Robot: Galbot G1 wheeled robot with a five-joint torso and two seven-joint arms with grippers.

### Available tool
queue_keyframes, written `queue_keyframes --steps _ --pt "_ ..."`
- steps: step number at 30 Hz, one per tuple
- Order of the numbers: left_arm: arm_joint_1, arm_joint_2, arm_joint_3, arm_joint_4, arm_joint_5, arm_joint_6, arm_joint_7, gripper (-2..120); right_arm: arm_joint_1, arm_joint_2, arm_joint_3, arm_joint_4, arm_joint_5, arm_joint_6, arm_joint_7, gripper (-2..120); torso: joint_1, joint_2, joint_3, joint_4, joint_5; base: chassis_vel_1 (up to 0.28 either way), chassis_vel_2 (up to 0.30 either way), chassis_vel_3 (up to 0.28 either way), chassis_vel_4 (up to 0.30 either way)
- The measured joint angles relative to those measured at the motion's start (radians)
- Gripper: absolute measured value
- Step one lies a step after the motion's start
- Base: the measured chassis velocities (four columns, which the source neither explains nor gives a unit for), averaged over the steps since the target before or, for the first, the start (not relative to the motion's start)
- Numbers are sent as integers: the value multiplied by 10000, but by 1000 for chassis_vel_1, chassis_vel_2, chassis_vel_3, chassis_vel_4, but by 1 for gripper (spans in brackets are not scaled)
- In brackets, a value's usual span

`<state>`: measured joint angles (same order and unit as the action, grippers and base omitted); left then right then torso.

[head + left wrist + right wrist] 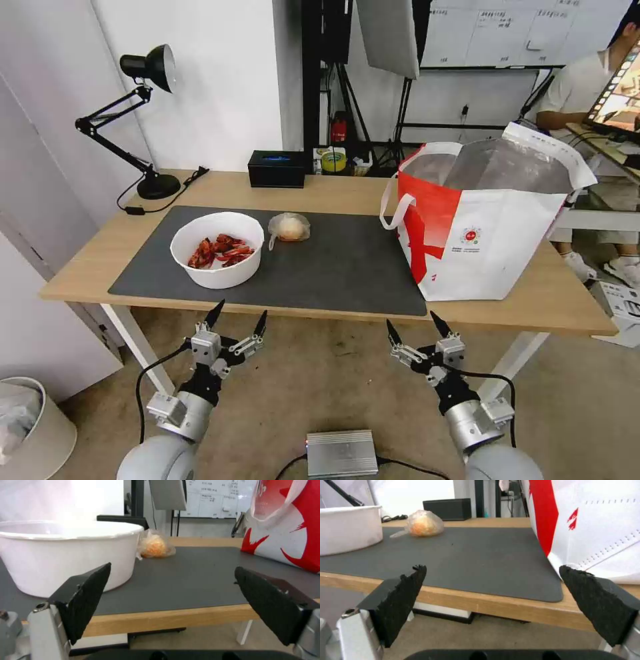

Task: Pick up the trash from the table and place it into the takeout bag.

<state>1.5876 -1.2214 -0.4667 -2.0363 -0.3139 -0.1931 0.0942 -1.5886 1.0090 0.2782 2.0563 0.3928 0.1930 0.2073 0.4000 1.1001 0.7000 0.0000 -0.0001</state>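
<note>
White bowl [217,257] and bun bag [289,228] wait on our mat [347,267]; both grippers (left [237,319], right [412,329]) hang spread in front of the table edge [320,310], holding nothing.

On the table [320,190], the grey mat [333,267] lies bare between the white bowl [218,249] and the takeout bag [490,220], a wide lane in from the near edge. Beside the bowl, toward the back, the bagged bun [289,227] narrows that side. Behind the mat stand a black tissue box [277,168] and a desk lamp [137,120]. The bag's mouth is open upward.
</note>
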Motion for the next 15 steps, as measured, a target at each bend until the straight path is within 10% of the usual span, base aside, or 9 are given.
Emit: queue_keyframes --steps 15 --pt "32 -54 0 143 15 -45 38 100 -1 195 -233 -162 -111 6 22 100 0 0 0 0 0 0 0 0 0"
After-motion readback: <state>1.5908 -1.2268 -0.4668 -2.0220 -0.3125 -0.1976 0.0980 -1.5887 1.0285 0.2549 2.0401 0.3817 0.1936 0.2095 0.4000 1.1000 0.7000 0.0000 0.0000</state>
